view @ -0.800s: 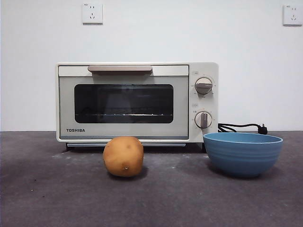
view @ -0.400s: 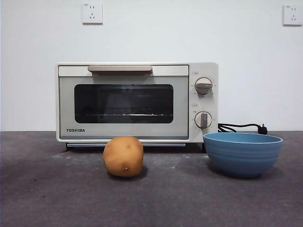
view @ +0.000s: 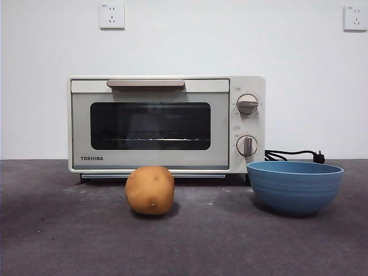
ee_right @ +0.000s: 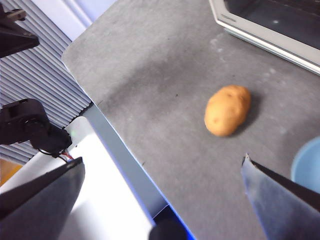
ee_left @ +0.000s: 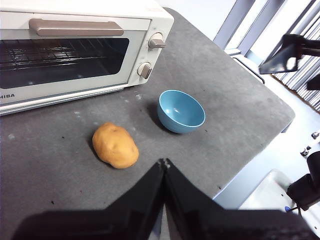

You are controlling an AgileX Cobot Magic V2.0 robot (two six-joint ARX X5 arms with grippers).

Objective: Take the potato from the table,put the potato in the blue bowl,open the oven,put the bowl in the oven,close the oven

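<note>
Roundish tan-yellow potato [view: 150, 190] sits on dark grey matte table [view: 57, 241], in front of cream-white TOSHIBA toaster oven [view: 167, 125], door shut. Medium-blue ribbed bowl [view: 295, 187] stands right of potato, well apart, empty. Left gripper [ee_left: 164, 163] hangs above near table edge, jaws pressed together. Right gripper [ee_right: 162, 170] spread wide, holding nothing.

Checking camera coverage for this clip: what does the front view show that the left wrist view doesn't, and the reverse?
Only the front view shows the wall sockets and the oven's black cord. Only the left wrist view shows the left gripper, fingers shut, the table's edge, and the inside of the bowl. Both show the oven, closed, the potato on the table and the bowl beside it.
</note>
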